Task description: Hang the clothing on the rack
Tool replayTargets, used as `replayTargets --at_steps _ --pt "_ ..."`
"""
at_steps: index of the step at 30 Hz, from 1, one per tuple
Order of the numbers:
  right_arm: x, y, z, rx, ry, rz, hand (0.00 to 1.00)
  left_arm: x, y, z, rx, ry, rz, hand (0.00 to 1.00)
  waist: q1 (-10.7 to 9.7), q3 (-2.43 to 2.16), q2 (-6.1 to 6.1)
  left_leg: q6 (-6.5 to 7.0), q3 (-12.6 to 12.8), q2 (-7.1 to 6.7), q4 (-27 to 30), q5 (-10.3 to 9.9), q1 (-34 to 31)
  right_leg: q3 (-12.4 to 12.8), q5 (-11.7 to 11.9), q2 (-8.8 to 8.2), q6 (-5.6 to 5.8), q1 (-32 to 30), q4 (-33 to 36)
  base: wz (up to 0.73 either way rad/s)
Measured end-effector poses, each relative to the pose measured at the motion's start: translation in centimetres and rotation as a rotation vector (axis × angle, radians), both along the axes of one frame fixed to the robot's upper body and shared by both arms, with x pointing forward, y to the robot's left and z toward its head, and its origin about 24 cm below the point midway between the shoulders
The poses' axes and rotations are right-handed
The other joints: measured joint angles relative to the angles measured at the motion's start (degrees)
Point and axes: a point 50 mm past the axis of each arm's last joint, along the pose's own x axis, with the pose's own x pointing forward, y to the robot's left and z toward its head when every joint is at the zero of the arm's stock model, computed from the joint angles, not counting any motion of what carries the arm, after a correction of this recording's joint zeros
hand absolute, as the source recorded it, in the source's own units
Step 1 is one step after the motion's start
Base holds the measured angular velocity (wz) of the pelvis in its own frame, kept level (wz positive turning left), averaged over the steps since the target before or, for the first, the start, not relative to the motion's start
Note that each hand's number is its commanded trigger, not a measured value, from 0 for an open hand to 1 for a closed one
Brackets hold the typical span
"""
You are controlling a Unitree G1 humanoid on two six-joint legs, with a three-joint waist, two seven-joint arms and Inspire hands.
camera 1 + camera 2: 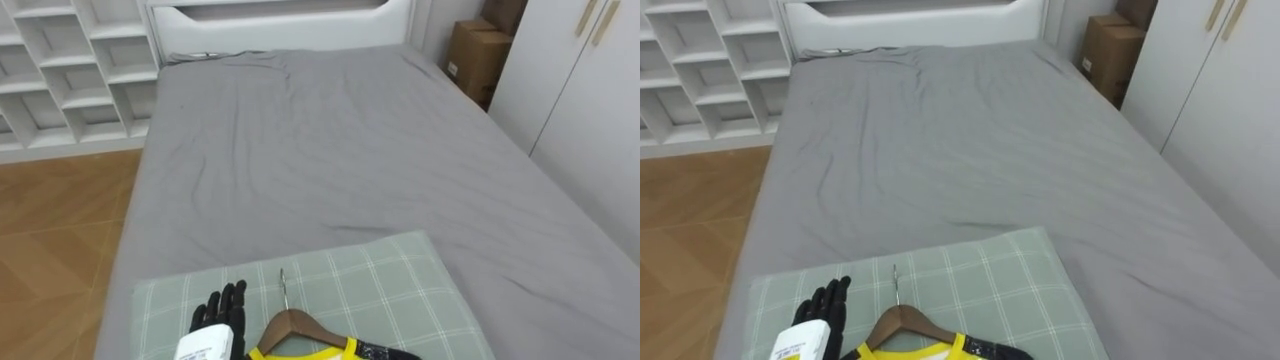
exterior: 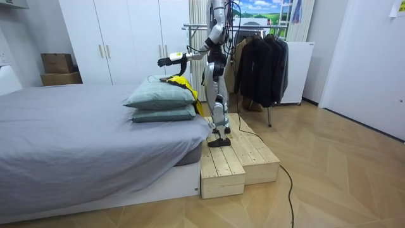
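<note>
The left hand (image 1: 220,315) hovers over the green checked pillow (image 1: 400,280), fingers straight, holding nothing. Just right lies a wooden hanger (image 1: 290,325) with a yellow garment (image 1: 265,353).

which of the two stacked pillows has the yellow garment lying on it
The upper pillow, the green checked one: the yellow garment on its wooden hanger lies on it. The lower pillow sits underneath it.

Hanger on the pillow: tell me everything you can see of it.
The hanger is brown wood with a thin metal hook pointing up the bed. It appears to lie on the green checked pillow, a yellow garment on its shoulders; its lower part runs out of frame. The open left hand is just left of it.
</note>
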Motion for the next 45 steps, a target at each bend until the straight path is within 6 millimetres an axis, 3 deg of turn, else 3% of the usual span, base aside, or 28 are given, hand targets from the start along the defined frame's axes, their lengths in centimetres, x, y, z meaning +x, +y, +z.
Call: replayTargets --at_steps 8,17,39,45 --pt "0.7 0.0 0.1 -0.021 -0.006 0.016 0.00 -0.1 0.2 -0.5 0.016 0.038 0.010 0.00 0.0 -0.01 0.25 -0.03 0.7 0.15 1.0 0.1 -3.4 1.1 0.0 0.05 -0.03 -3.8 0.1 -0.05" --pt "2.2 0.6 0.1 -0.030 -0.017 0.071 0.00 2.2 -0.7 -0.1 -0.001 0.019 -0.015 0.00 -0.2 0.73 -0.48 -0.02 0.0 0.04 2.0 0.2 -6.8 1.2 0.0 0.08 -0.06 -6.3 0.1 0.05" --pt "2.8 0.9 0.1 -0.032 -0.014 0.110 0.00 2.2 -1.9 -1.0 -0.014 0.100 -0.053 0.00 -0.1 0.89 0.37 -0.11 -1.1 -0.08 1.9 0.5 -8.2 1.1 0.0 0.12 -0.06 -7.3 0.1 0.03" --pt "3.2 1.1 0.2 -0.024 -0.018 0.131 0.00 2.0 -1.8 -1.6 -0.005 0.147 -0.058 0.00 0.0 0.75 0.63 -0.22 -1.1 -0.03 1.8 0.8 -8.7 1.2 0.0 0.17 -0.07 -7.8 0.1 0.00"
